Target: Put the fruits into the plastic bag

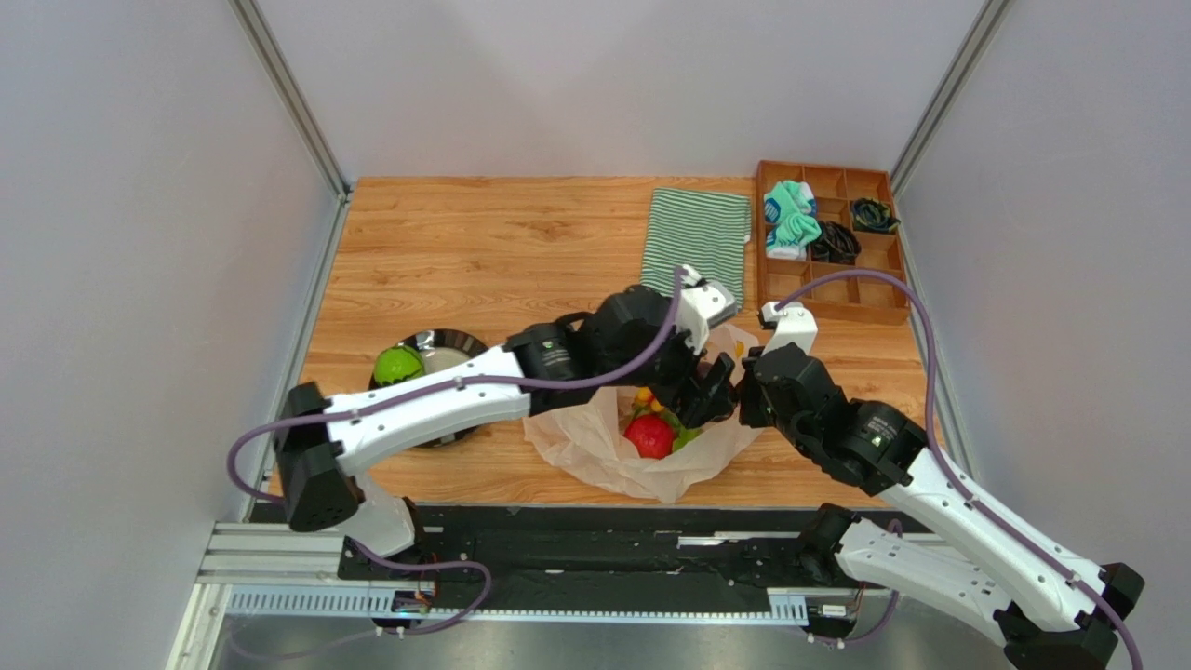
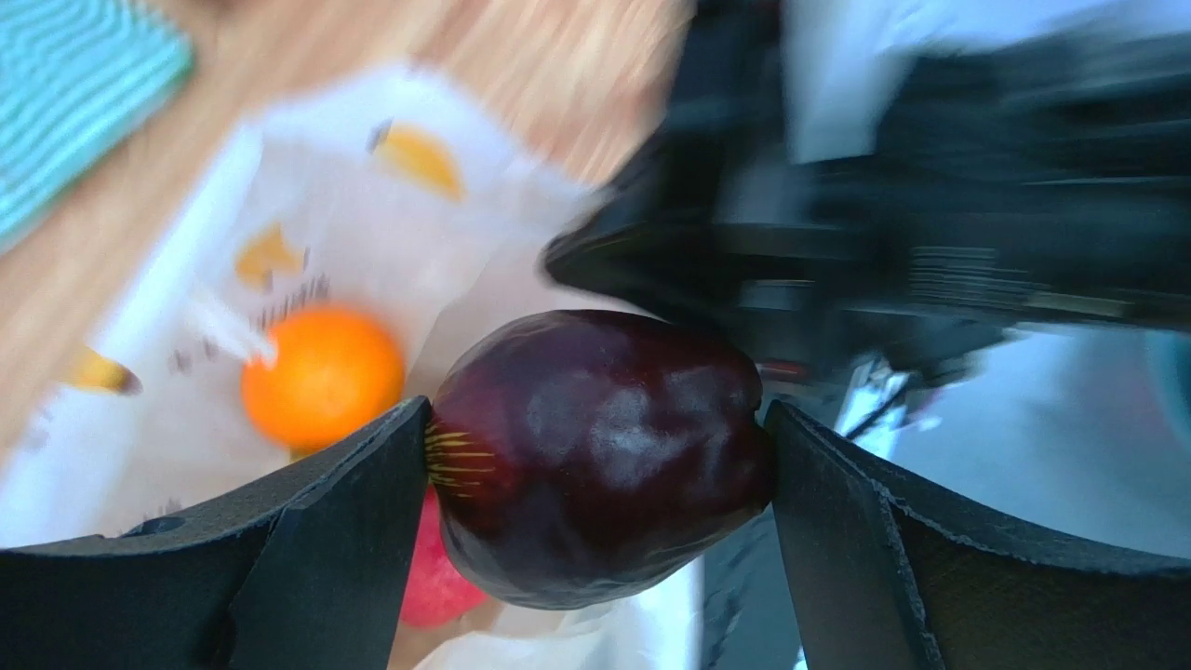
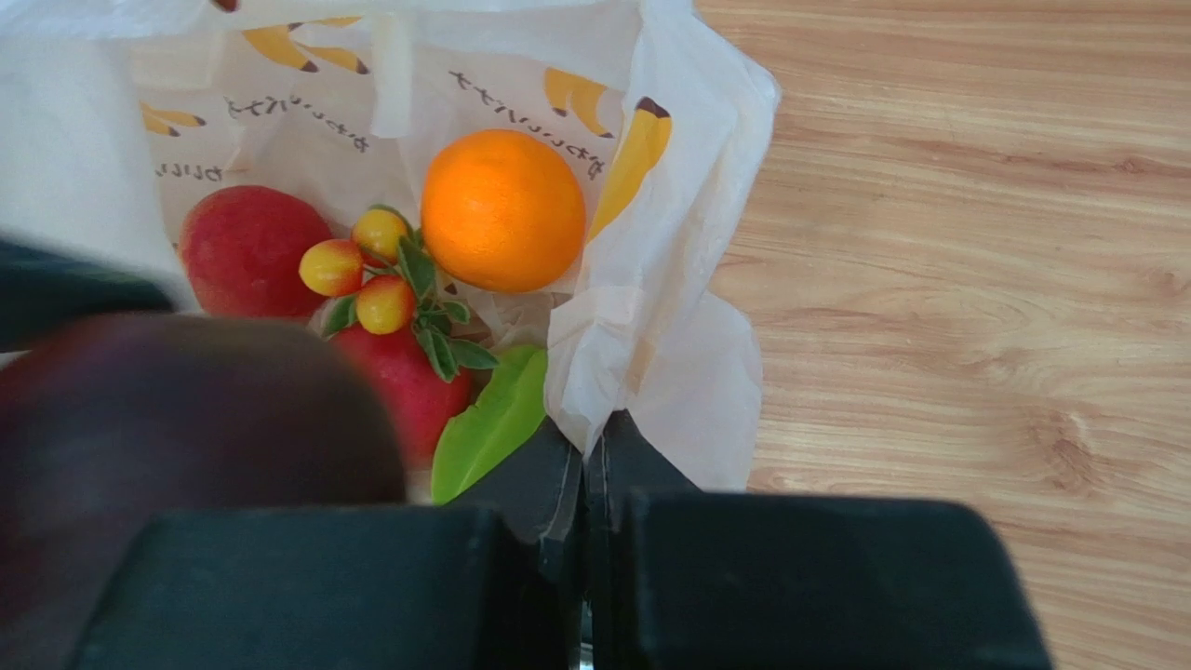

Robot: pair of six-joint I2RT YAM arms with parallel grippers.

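My left gripper is clamped on a dark fruit. The fruit is glossy maroon, rounded and faintly dimpled, with a matte black finger pressed to each side, and it hangs over the bag's open mouth. My right gripper has its jaws drawn almost together, pinching the thin rim of the bag. The bag is crinkly whitish film printed with yellow bananas, slumped on the wood-grain table at the lower centre of the top view. Inside it lie a smooth orange, a matte red apple, a sprig of small yellow-red berries and a flat green leaf. Left of the bag and apart from it, a round green fruit sits in a shiny metal bowl. Toward the top of that view lie a folded green-striped cloth and a wooden compartment tray, which holds items too small to make out.
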